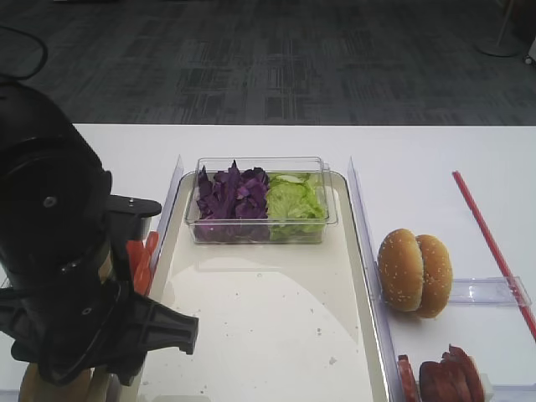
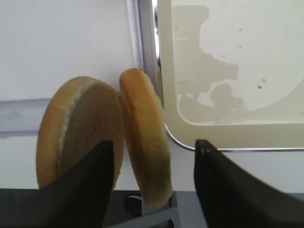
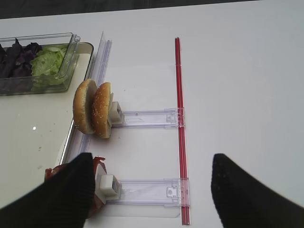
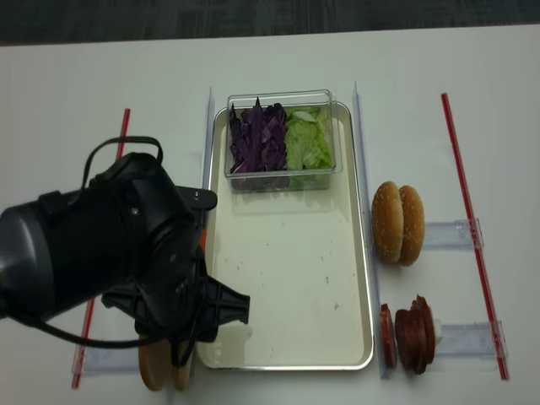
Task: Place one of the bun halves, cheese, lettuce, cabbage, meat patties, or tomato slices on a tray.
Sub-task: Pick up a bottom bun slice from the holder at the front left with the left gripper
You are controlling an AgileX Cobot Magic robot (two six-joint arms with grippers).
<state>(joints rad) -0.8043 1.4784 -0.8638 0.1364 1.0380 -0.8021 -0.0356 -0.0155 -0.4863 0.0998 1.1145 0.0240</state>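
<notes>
Item, your left gripper: it is hanging at the near left, off the tray's near-left corner, with its fingers spread on either side of one bun half. Whether the pads are touching it, you cannot tell.

Item, a second bun half: it is standing on edge just left of the first, outside the left finger.

Item, your right gripper: its fingers are standing wide apart over the white table, gripping nothing.

Item, clear box: it is sitting at the tray's far end, cabbage left, lettuce right.

Item, sesame buns: they are standing right of the tray. The meat patties and a tomato slice are standing nearer, at the right.
</notes>
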